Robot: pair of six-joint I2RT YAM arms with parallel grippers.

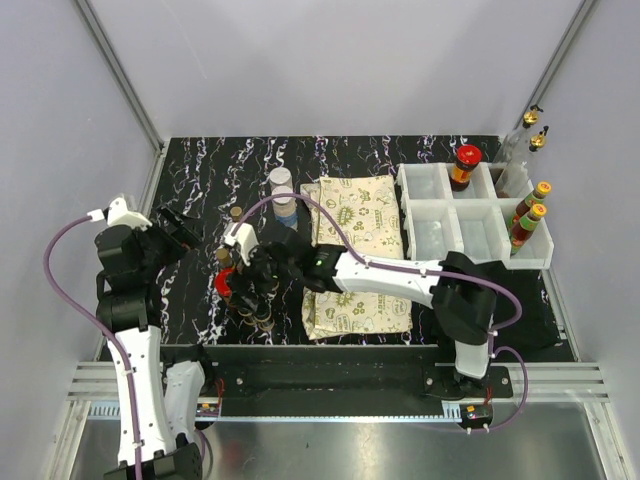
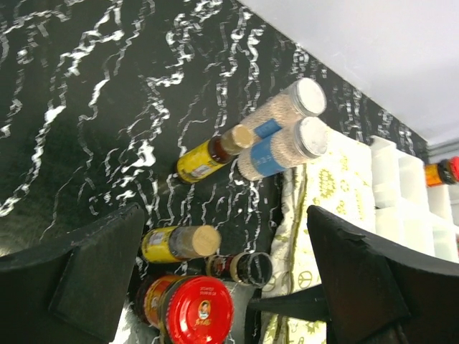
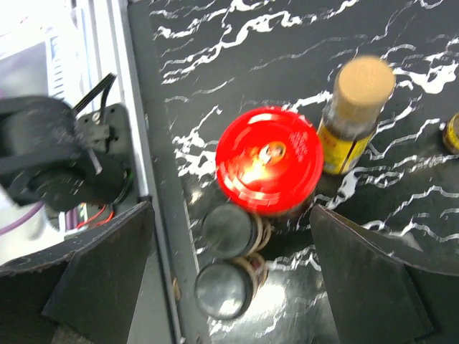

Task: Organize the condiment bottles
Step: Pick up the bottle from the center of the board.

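Observation:
A cluster of condiment bottles stands at the table's near left. It includes a red-capped jar [image 1: 227, 286], two black-capped bottles [image 1: 255, 320], two tan-capped bottles [image 1: 236, 213] and two clear white-capped jars [image 1: 283, 192]. My right gripper [image 1: 248, 285] is open and hovers over the cluster. In the right wrist view the right gripper [image 3: 229, 279] spans the red-capped jar [image 3: 269, 160] and the black-capped bottles [image 3: 228, 231], holding nothing. My left gripper [image 1: 178, 232] is open and empty, left of the cluster. In the left wrist view the left gripper [image 2: 222, 279] faces the red-capped jar [image 2: 197, 312].
White compartment bins [image 1: 470, 225] at the right hold a red-capped jar [image 1: 466, 165] and two gold-capped bottles [image 1: 530, 210]. Two more bottles [image 1: 532, 130] stand in the bins' back right compartment. A cream patterned cloth [image 1: 355, 225] lies mid-table. The table's front edge rail [image 3: 154, 215] is close to the black-capped bottles.

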